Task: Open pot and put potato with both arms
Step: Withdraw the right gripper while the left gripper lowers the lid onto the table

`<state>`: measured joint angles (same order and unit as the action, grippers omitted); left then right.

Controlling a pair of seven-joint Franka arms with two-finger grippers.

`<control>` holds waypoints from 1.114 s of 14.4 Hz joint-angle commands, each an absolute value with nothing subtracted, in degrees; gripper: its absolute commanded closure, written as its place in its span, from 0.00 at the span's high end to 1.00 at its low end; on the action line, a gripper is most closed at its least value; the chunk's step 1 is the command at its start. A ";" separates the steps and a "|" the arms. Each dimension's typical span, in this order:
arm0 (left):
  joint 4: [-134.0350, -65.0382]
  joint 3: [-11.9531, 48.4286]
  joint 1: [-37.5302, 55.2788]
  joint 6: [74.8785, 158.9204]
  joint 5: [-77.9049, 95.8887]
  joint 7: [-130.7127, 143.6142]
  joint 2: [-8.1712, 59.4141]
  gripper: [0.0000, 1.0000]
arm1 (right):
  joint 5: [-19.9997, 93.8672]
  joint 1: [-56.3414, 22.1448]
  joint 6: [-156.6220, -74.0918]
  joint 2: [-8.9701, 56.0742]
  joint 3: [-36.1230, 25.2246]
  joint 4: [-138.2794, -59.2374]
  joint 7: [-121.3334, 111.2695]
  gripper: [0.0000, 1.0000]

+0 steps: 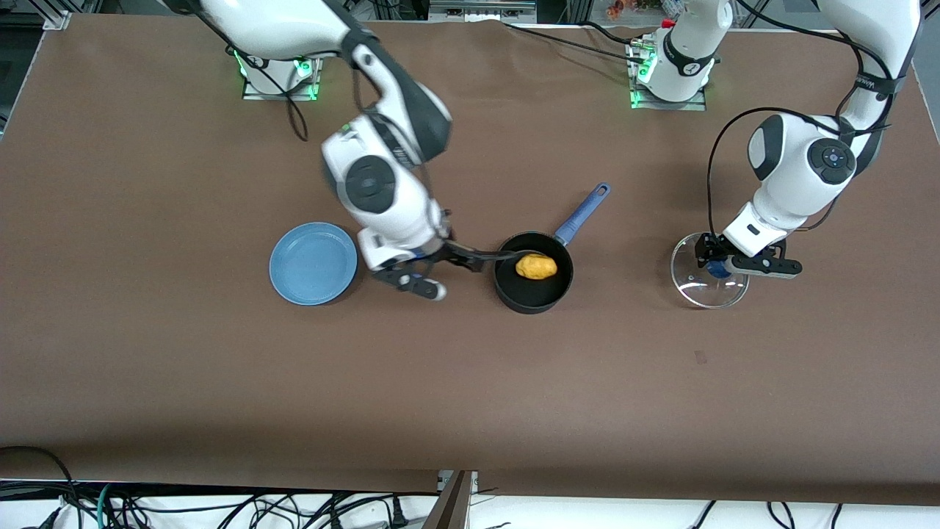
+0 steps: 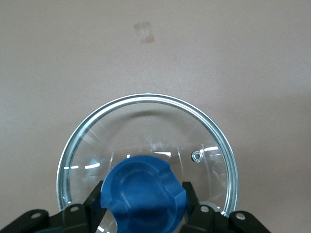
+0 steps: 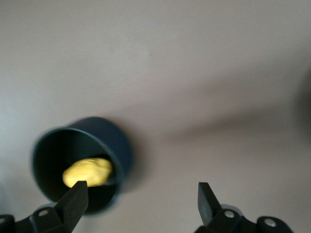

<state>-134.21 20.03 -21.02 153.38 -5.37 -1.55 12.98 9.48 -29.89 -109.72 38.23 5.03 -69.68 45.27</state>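
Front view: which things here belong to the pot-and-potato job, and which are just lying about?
Job:
pot
potato, in the pot
lid, knob gripped by left hand
right hand, open beside the pot

Lying about:
blue plate

front: I look down from high across the table, facing both bases, whole table (image 1: 147, 382) in frame | left wrist: close, straight down on the lid (image 2: 146, 145) | right wrist: close, angled onto the pot (image 3: 82, 160) and potato (image 3: 87, 172) | shared: front also shows lid (image 1: 709, 283), pot (image 1: 532, 283), potato (image 1: 536, 266)
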 commanded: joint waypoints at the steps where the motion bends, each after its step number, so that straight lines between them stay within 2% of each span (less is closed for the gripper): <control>1: -134.47 20.30 -21.80 156.70 -4.66 -3.43 14.67 0.33 | 9.23 -24.28 -101.45 33.50 4.57 -70.84 30.02 1.00; 6: -135.09 20.13 -22.24 161.10 -4.75 -3.52 17.40 0.32 | 3.27 -15.04 -93.00 23.84 4.48 -72.41 14.95 1.00; 10: -135.00 19.87 -22.93 161.19 -9.47 -3.34 17.93 0.33 | 1.76 -9.24 -92.81 16.89 4.66 -78.03 12.75 1.00; 12: -134.83 20.04 -24.78 161.19 -11.68 -3.34 18.19 0.39 | 1.67 -7.47 -93.42 12.77 4.75 -82.68 12.92 1.00; 16: -134.65 19.95 -24.79 161.10 -11.87 -3.16 18.11 0.50 | 1.58 -5.90 -93.69 9.34 4.92 -83.06 12.92 1.00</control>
<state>-134.83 19.63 -24.30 160.27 -11.16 -2.06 18.34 2.31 -7.57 -92.34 13.76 3.80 -80.31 12.92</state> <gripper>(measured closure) 0.339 0.000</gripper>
